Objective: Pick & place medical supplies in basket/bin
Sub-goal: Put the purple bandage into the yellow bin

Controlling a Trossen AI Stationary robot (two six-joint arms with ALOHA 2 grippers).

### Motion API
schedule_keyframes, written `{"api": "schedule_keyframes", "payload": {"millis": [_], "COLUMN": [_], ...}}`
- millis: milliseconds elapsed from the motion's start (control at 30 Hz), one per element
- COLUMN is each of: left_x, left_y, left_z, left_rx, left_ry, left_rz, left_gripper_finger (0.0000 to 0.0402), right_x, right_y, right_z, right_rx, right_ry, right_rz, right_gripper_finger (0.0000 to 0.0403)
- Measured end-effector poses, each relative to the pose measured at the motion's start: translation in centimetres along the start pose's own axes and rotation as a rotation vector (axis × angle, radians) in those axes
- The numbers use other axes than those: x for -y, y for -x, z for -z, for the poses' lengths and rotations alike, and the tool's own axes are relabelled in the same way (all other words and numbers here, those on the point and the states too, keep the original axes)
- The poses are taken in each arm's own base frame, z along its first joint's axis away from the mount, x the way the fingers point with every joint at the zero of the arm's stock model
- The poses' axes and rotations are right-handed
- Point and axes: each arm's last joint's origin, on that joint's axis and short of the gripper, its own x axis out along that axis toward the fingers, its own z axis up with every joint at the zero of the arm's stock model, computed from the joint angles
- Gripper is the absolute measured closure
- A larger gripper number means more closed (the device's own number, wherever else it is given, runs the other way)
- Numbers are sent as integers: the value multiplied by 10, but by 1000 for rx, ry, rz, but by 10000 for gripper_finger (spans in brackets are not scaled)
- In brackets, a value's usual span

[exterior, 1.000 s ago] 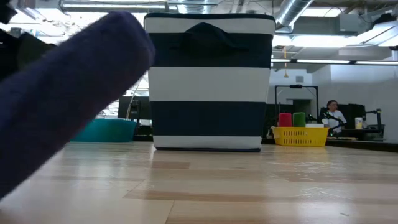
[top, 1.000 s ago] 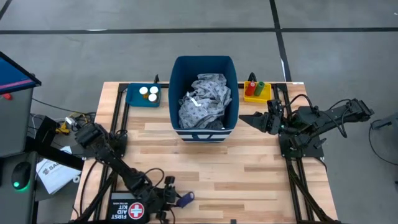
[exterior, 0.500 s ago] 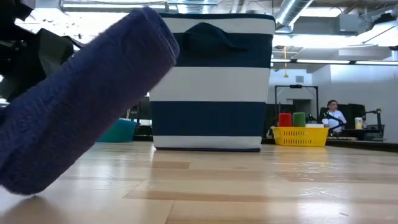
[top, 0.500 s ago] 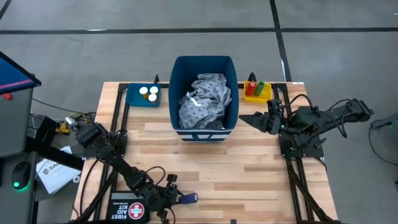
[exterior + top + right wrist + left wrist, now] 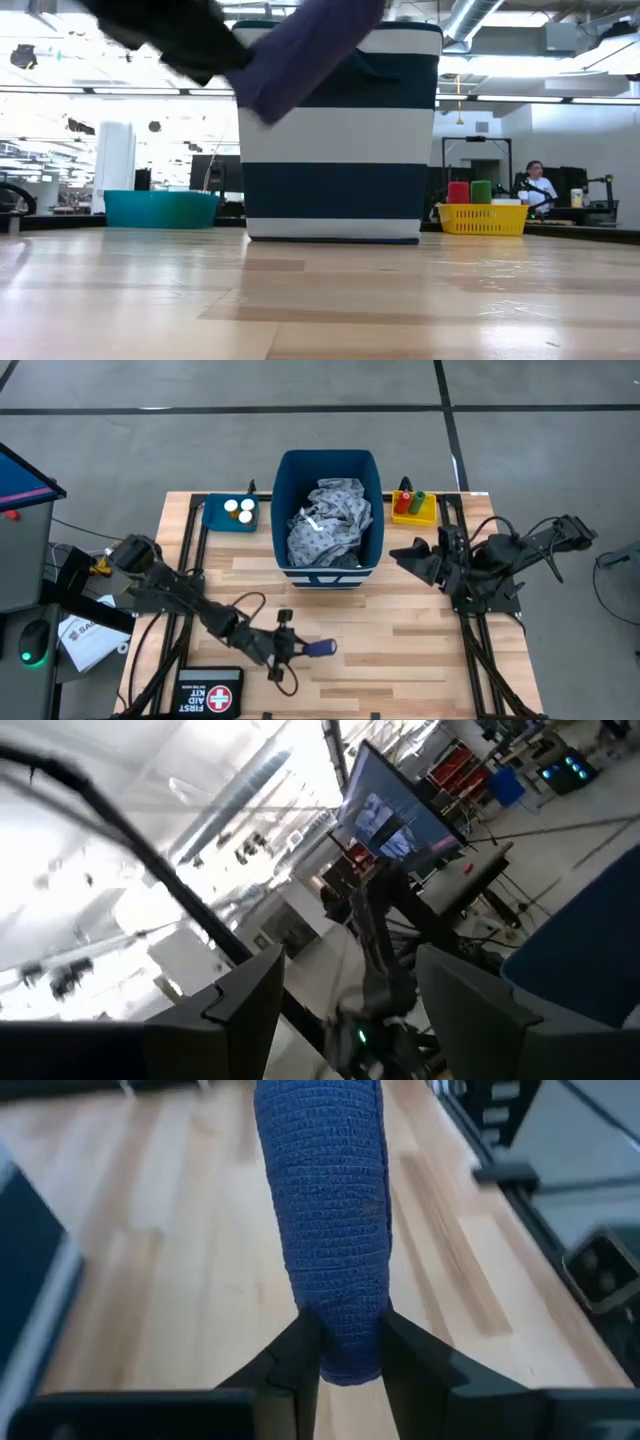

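Observation:
A dark blue roll point(image 5: 320, 648) hangs above the table's near middle, and my left gripper point(image 5: 300, 648) is shut on it. In the low view the roll point(image 5: 310, 50) slants high in front of the tall blue-and-white bin point(image 5: 340, 130). The bin point(image 5: 372, 472) holds the grey patterned gown point(image 5: 328, 520). White bottles point(image 5: 238, 510) stand in the teal tray point(image 5: 214, 513). The yellow tray point(image 5: 424, 515) holds red and green cylinders point(image 5: 412, 501). My right gripper point(image 5: 400, 552) stands open to the right of the bin, with nothing between its fingers. My left gripper pinches the roll's near end point(image 5: 346, 1348) between its two fingers point(image 5: 300, 1355), one on each side of the roll. The fingers lie along the roll, which sticks out beyond them toward the table's right edge. The roll is lifted clear of the table.
A black FIRST AID KIT pouch point(image 5: 210, 695) lies at the near left edge. Black cables trail by the left arm point(image 5: 250, 605). Bare wood point(image 5: 390, 650) lies between the roll and the right arm. A person point(image 5: 535, 185) sits in the room beyond the table.
My left gripper has risen and gone toward the far edge and the right, nearer the bin, carrying the dark blue roll. The roll, low by the table a second ago, now hangs clear of it. My right gripper has rolled a little in place.

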Motion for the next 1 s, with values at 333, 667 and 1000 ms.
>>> {"api": "schedule_keyframes", "payload": {"millis": [333,667,1000], "left_x": [-33,-53,-59], "left_y": [24,31,33], "left_z": [-31,-62,-75], "left_rx": [90,73,105], "left_ry": [23,-42,-21], "left_rz": [-28,-27,-43], "left_gripper_finger": [317,316,316], "right_x": [-18,-50,-72], "right_y": [8,10,-14], "right_z": [0,-28,-14], "right_rx": [-226,-541,-948], "right_ry": [225,419,649], "right_rz": [56,210,220], "right_gripper_finger": [212,209,169]}}
